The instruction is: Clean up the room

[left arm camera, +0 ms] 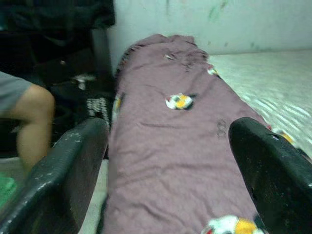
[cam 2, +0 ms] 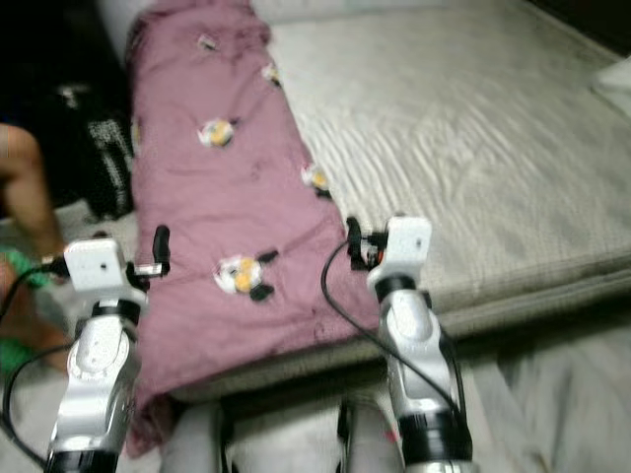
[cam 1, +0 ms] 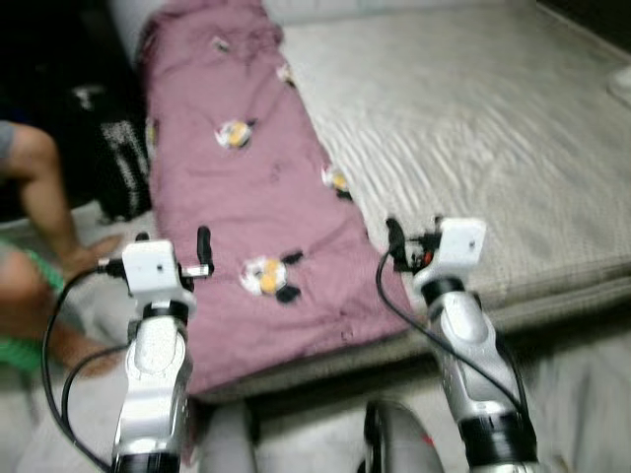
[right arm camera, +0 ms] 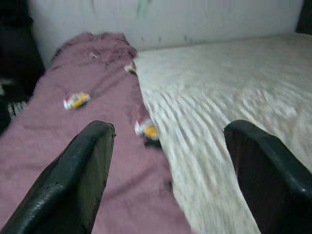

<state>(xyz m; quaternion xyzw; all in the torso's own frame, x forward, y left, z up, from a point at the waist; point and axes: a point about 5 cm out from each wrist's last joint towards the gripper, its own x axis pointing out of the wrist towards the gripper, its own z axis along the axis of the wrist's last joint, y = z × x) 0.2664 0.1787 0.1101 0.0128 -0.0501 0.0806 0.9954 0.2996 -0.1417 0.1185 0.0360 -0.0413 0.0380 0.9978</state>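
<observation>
A mauve blanket (cam 1: pixel 246 187) printed with small yellow-and-white figures lies as a long strip along the left side of a pale grey mattress (cam 1: pixel 473 128). Its near end hangs over the bed's front edge. My left gripper (cam 1: pixel 173 239) is raised over the blanket's near left corner, open and holding nothing. My right gripper (cam 1: pixel 414 232) hovers at the blanket's near right edge, where it meets the bare mattress, also open and holding nothing. In the left wrist view the black fingers (left arm camera: pixel 73 170) frame the blanket (left arm camera: pixel 170 141). In the right wrist view the fingers (right arm camera: pixel 83 170) frame blanket and mattress (right arm camera: pixel 219 97).
A person sits at the left, with a bare leg (cam 1: pixel 39 187) and something green (cam 1: pixel 25 345) near my left arm. A black bag with white pattern (cam 1: pixel 123 163) stands beside the bed. A white object (cam 1: pixel 621 84) lies at the mattress's far right.
</observation>
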